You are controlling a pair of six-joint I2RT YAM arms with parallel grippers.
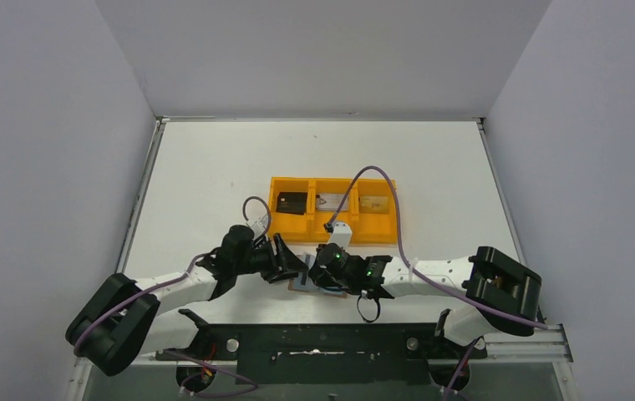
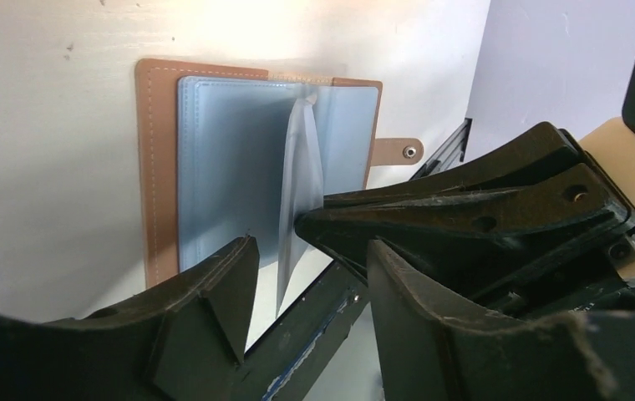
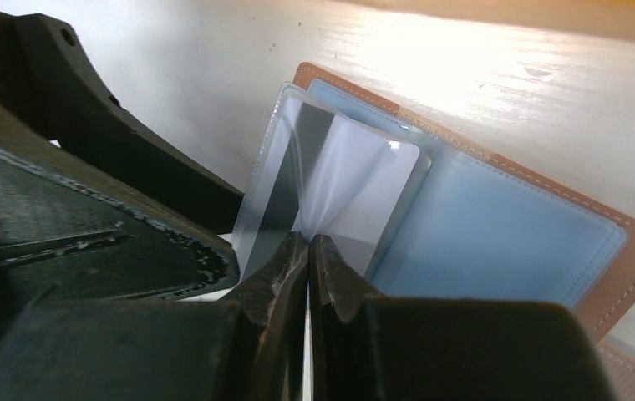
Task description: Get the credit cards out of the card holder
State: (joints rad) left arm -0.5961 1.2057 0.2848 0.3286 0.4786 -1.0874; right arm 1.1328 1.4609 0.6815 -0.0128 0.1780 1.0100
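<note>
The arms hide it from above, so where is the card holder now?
In the top view the card holder lies open on the table, near the front edge, just on the near side of the orange tray.

Brown card holder [image 2: 157, 167] with grey-blue inside; orange tray [image 1: 293, 236]; white table [image 1: 214, 167].

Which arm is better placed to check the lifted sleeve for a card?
Probably left: the left gripper is open beside the card holder, while the right gripper is shut on its clear sleeve.
</note>
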